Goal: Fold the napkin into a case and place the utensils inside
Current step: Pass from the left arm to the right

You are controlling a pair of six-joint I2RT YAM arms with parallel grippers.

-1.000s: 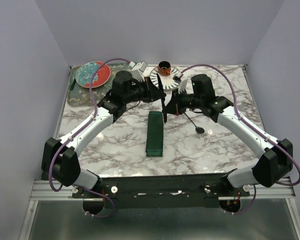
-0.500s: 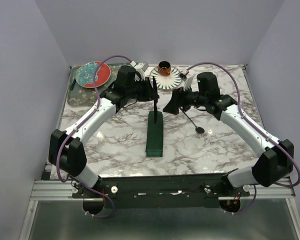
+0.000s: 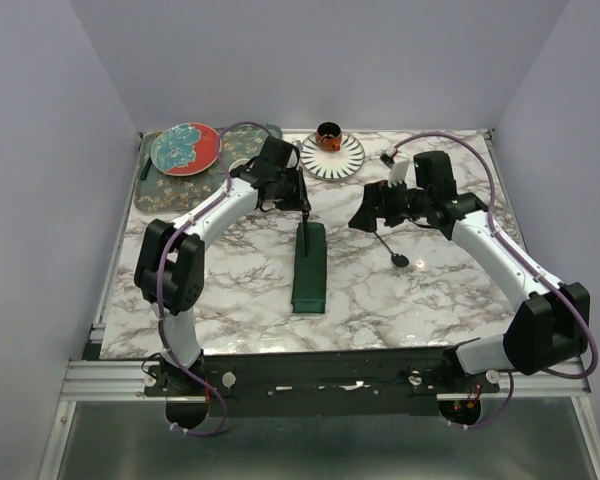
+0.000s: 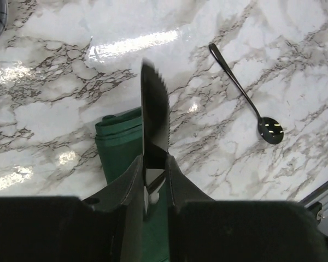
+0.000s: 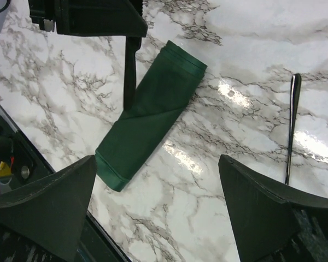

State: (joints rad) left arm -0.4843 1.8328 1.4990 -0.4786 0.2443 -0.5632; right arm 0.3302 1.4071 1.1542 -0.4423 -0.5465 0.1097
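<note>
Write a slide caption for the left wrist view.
Left gripper pinches the black serrated knife over the end of the green case; a spoon lies apart on the marble.

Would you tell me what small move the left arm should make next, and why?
Probably ease the knife down, handle first, into the far end of the case. The left gripper holds it steeply over that layered end, most of the blade outside; the right gripper stands open, off to the side.
</note>
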